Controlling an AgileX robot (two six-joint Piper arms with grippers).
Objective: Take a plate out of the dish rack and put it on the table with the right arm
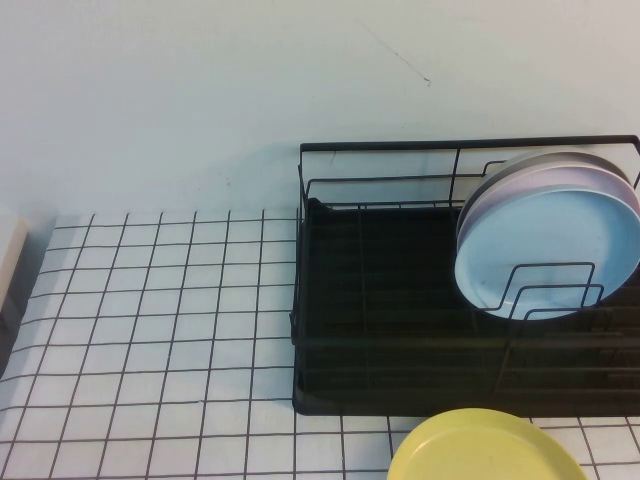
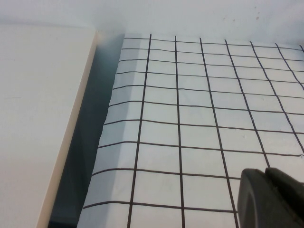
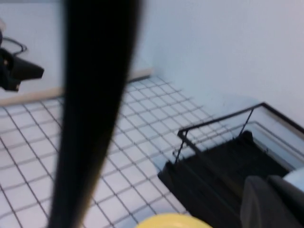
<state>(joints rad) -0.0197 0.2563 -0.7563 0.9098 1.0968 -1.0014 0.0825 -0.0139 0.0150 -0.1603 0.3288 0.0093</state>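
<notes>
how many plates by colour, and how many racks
yellow plate: 1, on the table in front of the rack
light blue plate: 1, upright in the dish rack
lilac plate: 1, behind the blue one
grey plate: 1, rearmost, only its edge shows
dish rack: 1
total: 5
left gripper and right gripper: fingertips only

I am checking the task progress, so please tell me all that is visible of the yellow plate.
The yellow plate is round, plain pastel, matte like plastic, with a shallow raised rim. It lies at the near edge of the table, just in front of the dish rack, partly cut off by the high view. No claw visibly touches it.
</notes>
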